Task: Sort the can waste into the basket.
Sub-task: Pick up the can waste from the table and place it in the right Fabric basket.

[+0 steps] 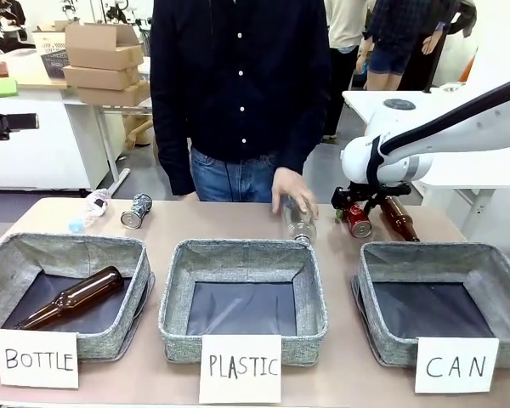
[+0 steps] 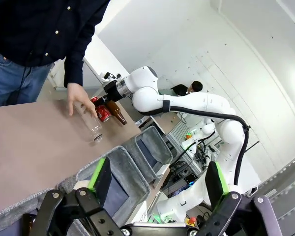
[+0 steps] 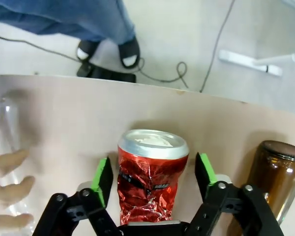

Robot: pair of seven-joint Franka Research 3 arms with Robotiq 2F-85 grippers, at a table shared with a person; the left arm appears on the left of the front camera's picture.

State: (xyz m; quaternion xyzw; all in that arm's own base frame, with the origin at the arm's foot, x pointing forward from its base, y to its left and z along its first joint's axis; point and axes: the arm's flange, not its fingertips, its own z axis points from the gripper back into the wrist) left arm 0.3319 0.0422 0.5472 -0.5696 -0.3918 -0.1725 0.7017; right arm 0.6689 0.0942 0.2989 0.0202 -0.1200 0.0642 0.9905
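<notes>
While the front view just puts the right hand low at the far right of the bench, its wrist view shows the green pads apart, straddling the crumpled red metal can with slim gaps each side, not clamped. Can print unreadable. Brown glass bottle lies just right of it. Dark blue and silver dented can lies far left. Grey woven-fabric basket, white card lettered CAN, sits near right. Also readable: BOTTLE card, PLASTIC card. Left hand: fingers apart.
</notes>
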